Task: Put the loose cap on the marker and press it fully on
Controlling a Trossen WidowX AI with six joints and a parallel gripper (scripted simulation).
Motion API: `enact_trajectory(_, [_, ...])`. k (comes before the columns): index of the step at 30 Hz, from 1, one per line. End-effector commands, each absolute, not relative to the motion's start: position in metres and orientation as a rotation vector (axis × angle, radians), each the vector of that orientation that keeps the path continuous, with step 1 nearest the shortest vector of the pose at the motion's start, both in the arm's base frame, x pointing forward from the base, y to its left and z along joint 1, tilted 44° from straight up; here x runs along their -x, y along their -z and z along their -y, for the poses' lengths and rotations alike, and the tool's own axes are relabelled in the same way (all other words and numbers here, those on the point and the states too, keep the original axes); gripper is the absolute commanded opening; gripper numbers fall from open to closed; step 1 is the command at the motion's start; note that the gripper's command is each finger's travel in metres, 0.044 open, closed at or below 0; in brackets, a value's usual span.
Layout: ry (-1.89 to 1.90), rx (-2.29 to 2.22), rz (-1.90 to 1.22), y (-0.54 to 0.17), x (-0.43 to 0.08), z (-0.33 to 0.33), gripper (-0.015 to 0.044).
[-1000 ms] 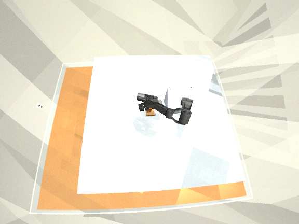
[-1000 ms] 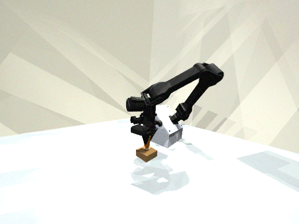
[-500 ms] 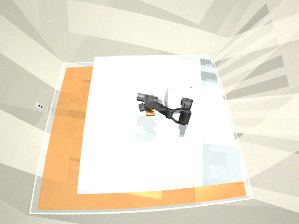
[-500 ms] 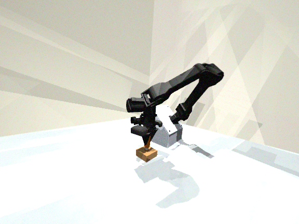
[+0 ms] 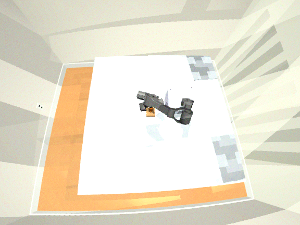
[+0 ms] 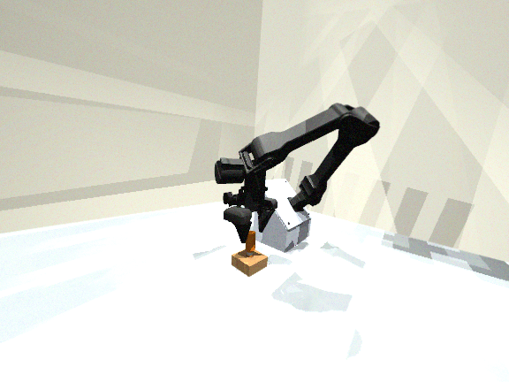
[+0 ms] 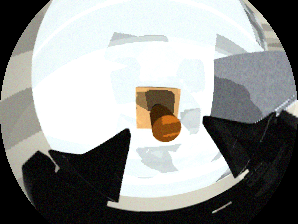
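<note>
The orange cap (image 5: pixel 150 109) (image 6: pixel 251 240) (image 7: pixel 166 129) stands upright over the wooden holder block (image 5: pixel 147 116) (image 6: pixel 248 266) (image 7: pixel 143 120), on top of the marker. The marker is almost wholly hidden under the cap and in the block. Whether the cap is fully seated cannot be told. My gripper (image 6: pixel 253 236) (image 7: pixel 168 125) is open and points down. Its fingertips stand wide apart on both sides of the cap's upper part, with white gaps to each side in the wrist view. In the top view the arm hides the fingers.
A white and grey box (image 5: pixel 179 97) (image 6: pixel 284 230) (image 7: pixel 255 82) with a sloping top stands close beside the holder block, by the arm's base. Patches of shadow lie on the white table (image 5: pixel 125 161) (image 6: pixel 177 318).
</note>
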State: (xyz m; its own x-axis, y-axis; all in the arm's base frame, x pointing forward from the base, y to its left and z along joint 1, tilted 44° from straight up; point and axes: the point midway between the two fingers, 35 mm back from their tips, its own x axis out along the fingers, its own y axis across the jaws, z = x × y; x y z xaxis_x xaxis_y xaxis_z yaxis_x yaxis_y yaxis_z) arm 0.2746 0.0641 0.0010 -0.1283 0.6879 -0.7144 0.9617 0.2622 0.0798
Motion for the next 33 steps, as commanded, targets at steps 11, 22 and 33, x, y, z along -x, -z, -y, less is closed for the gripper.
enact_trajectory(11, [0.103,-1.205,-1.825,-0.0358,-0.2831,-0.0279,0.0282])
enact_trajectory(22, [-0.68,-0.529,-1.557,-0.0293,-0.2822,-0.0305,0.0])
enact_trajectory(33, [-0.68,-0.529,-1.557,-0.0293,-0.2822,-0.0305,0.0])
